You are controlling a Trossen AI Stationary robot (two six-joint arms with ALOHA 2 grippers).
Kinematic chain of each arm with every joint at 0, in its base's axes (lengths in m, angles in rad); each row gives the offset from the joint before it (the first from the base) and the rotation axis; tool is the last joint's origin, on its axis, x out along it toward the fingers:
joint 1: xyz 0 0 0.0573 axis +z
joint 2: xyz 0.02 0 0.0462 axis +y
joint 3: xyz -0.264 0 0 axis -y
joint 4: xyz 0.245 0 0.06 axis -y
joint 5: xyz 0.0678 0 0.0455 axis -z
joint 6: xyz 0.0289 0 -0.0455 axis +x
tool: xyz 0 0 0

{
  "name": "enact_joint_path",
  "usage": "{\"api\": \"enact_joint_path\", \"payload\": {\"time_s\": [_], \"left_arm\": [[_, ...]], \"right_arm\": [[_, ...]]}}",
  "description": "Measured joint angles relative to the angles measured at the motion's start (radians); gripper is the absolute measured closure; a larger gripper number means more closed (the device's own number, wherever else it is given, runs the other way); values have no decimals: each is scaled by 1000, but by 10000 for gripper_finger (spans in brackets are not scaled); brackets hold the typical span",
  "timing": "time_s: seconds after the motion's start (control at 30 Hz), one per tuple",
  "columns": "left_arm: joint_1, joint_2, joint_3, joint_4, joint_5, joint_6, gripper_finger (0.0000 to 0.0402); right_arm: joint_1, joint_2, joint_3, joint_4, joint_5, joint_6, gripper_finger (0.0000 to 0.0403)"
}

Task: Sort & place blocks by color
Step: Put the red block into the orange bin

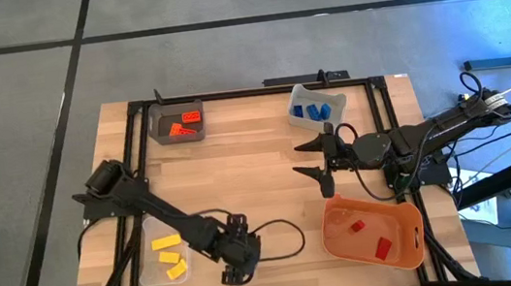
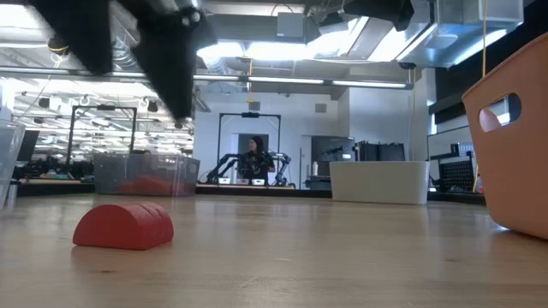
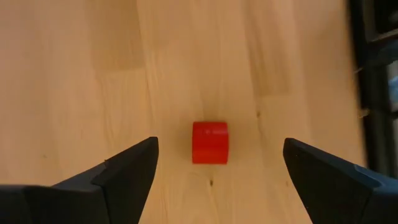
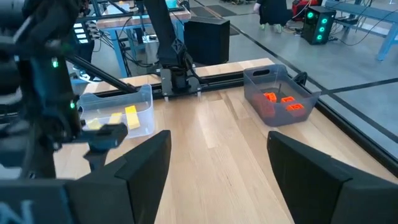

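The left hand [image 3: 214, 168] hangs over the bench [image 3: 81, 74] with its fingers spread wide and nothing held; a red block [image 3: 210, 142] lies just ahead of it, between the two fingertips' lines. To take it well, I judge the hand should come straight down, centred, and close across the flat sides (the top looks rounded and slick, poor for pinching). The block is small, glossy plastic, arch-topped in the low view [image 2: 123, 226], resting on pale, matte wood grain. The right hand [image 1: 325, 167], also open and empty, waits beside the orange tray [image 1: 416, 252].
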Motion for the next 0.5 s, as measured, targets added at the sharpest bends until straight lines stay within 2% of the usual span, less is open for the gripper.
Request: {"api": "enact_joint_path", "payload": {"time_s": [0.3,0.5], "left_arm": [[-7,124,0,5,-1,-6,67],[12,142,0,8,3,-2,64]], "right_arm": [[0,0,0,-2,0,-24,137],[-11,0,0,-3,1,-23,137]]}}
